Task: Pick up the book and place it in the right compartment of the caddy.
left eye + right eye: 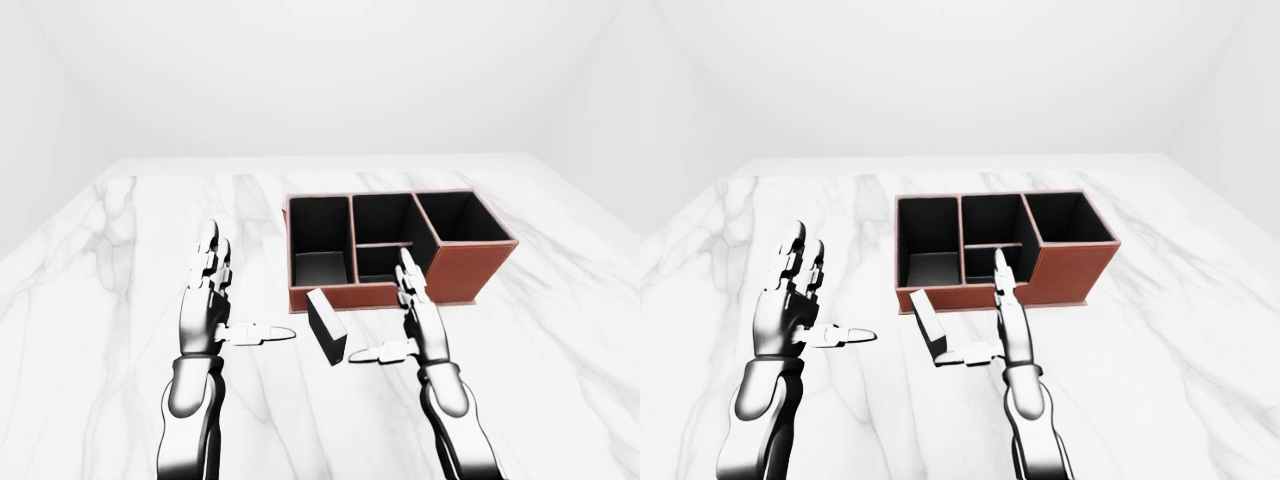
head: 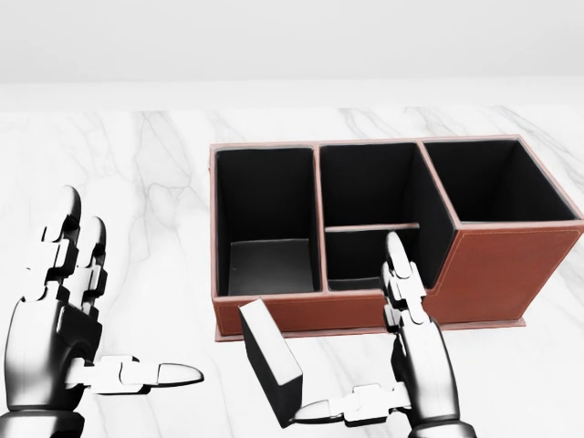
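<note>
The book (image 2: 269, 360) is a small dark block with a white top face, standing tilted on the marble table just below the caddy. The caddy (image 2: 474, 274) is a red-brown box with black-lined compartments; its right compartment (image 2: 493, 178) is the tallest. My right hand (image 2: 374, 351) is open just right of the book, its thumb tip touching or nearly touching the book's lower end and its fingers pointing up over the caddy's wall. My left hand (image 2: 100, 319) is open and empty at the left of the head view, well clear of the book.
The white marble table (image 1: 120, 230) spreads all round the caddy. Plain white walls stand beyond the table's top edge. The caddy's left compartment (image 2: 265, 219) and the two small middle ones hold nothing that I can see.
</note>
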